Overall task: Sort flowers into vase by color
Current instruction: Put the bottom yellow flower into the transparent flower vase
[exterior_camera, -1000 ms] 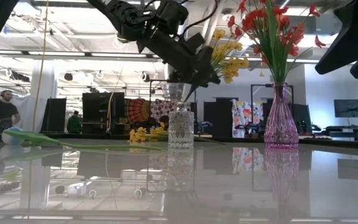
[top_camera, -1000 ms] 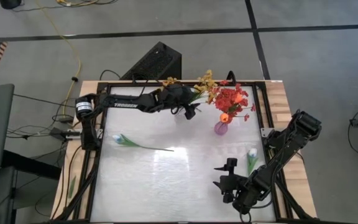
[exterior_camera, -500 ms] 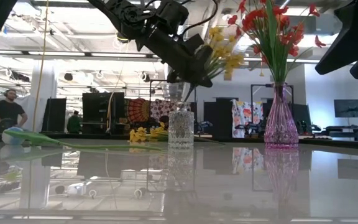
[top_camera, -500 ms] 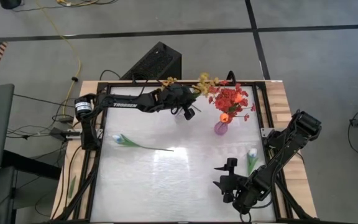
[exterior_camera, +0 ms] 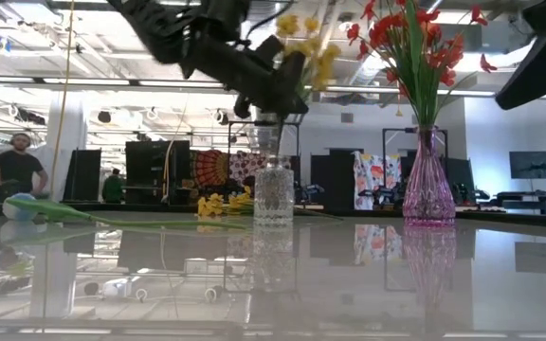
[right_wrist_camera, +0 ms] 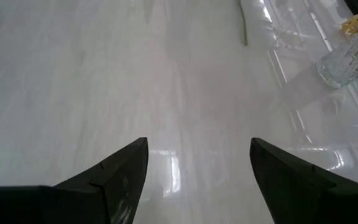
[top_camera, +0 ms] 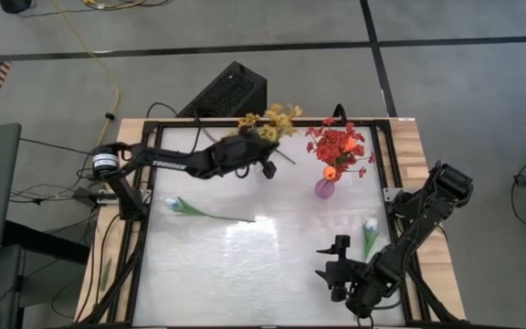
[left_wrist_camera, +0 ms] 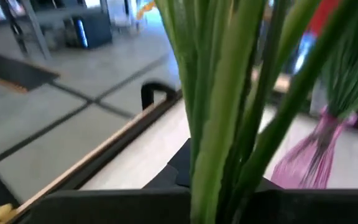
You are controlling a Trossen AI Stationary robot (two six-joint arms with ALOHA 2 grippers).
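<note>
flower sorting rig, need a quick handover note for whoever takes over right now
Left gripper: shut on the yellow spray, held above the clear vase at the table's far edge.
Right gripper: open, empty, waiting low over the near right of the table.
Done: red spray and an orange tulip stand in the purple vase.
Left: seat or place the yellow spray; two white tulips lie on the table, one at left, one at right.

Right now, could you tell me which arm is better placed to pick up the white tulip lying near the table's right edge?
The right arm. Its open pincer hovers beside that white tulip, while the left pincer is shut on the yellow flowers near the clear vase.
</note>
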